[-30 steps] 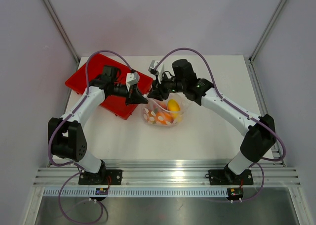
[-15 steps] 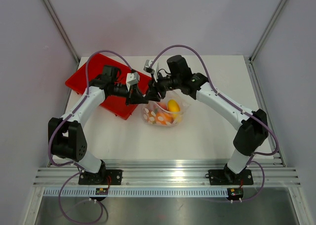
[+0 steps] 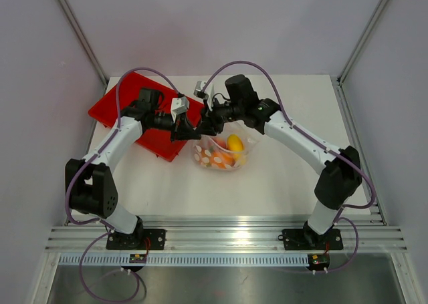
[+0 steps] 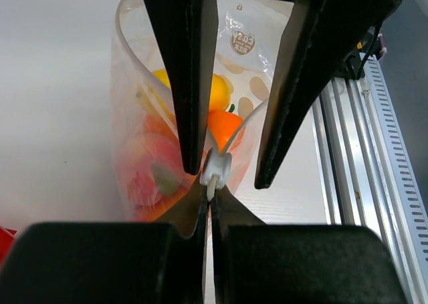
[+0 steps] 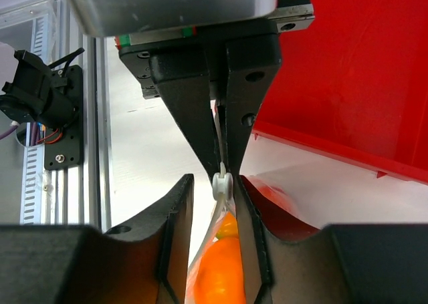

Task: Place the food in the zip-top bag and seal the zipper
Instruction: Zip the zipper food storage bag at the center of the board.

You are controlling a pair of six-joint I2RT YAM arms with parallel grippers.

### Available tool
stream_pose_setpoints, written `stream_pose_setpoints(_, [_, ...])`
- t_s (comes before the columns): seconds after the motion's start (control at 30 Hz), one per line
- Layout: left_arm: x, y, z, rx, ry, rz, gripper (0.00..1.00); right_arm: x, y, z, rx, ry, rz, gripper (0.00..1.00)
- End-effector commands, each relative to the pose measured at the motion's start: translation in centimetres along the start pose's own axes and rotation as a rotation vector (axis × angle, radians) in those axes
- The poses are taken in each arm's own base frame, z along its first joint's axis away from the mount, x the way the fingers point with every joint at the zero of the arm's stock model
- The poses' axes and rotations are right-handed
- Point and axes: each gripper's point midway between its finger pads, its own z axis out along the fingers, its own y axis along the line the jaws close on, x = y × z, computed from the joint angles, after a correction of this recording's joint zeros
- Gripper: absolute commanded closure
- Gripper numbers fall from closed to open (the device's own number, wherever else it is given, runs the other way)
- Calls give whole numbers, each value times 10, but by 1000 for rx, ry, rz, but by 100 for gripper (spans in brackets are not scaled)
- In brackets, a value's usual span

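The zip-top bag (image 3: 219, 154) lies on the table's middle with the food in it: a yellow piece (image 3: 234, 142), orange pieces (image 3: 224, 159) and a pale pink ball (image 4: 144, 172). My left gripper (image 3: 191, 134) is shut on the bag's mouth edge right behind the white slider (image 4: 217, 170) of the zipper. My right gripper (image 3: 208, 126) is open, with one finger on each side of the slider (image 5: 223, 184). In the left wrist view the bag mouth (image 4: 127, 63) still gapes beyond the slider. An orange piece (image 5: 221, 264) shows between my right fingers.
The red tray (image 3: 124, 107) sits at the back left, under my left arm, and shows in the right wrist view (image 5: 361, 70). The aluminium rail (image 3: 227, 237) runs along the near table edge. Grey walls enclose the table's back and sides.
My right gripper has moved left along the bag mouth, up against my left gripper. The left arm and the bag have stayed put.
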Motion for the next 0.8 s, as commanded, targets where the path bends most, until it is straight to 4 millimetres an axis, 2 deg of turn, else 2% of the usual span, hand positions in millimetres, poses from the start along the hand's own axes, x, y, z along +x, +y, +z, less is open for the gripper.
stream_pose_setpoints(0.0, [-21,-7,-4,12,-46,75,100,-4,-8,2,13,-20,-7,64])
stream_pose_setpoints(0.07, [-20,-8,-4,12,-46,75,100,-4,-8,3,18,-19,-6,68])
stream_pose_setpoints(0.1, [-20,-8,-4,13,-47,75,100,-3,-9,4,19,-18,-6,75])
stream_pose_setpoints(0.17, [-20,-9,-4,13,-47,78,100,-2,-10,4,28,-16,-1,82])
stream_pose_setpoints(0.2, [-20,-9,-4,10,-45,78,100,-3,-10,4,30,-18,-4,90])
stream_pose_setpoints(0.3, [-18,-8,-5,3,-39,81,100,-5,-11,-1,55,-24,-9,98])
stream_pose_setpoints(0.47, [-16,2,-7,-45,-21,56,100,-4,-8,-16,105,-36,-11,100])
stream_pose_setpoints(0.5, [-17,2,-7,-45,-23,58,100,5,-6,-15,107,-22,1,100])
stream_pose_setpoints(0.53, [-17,2,-7,-47,-25,61,100,2,-5,-21,122,-35,-7,100])
stream_pose_setpoints(0.63, [-18,4,-8,-60,-30,68,100,15,-5,-26,155,-12,5,100])
stream_pose_setpoints(0.77, [-19,7,-9,-77,-35,67,100,19,-2,-40,197,1,-2,100])
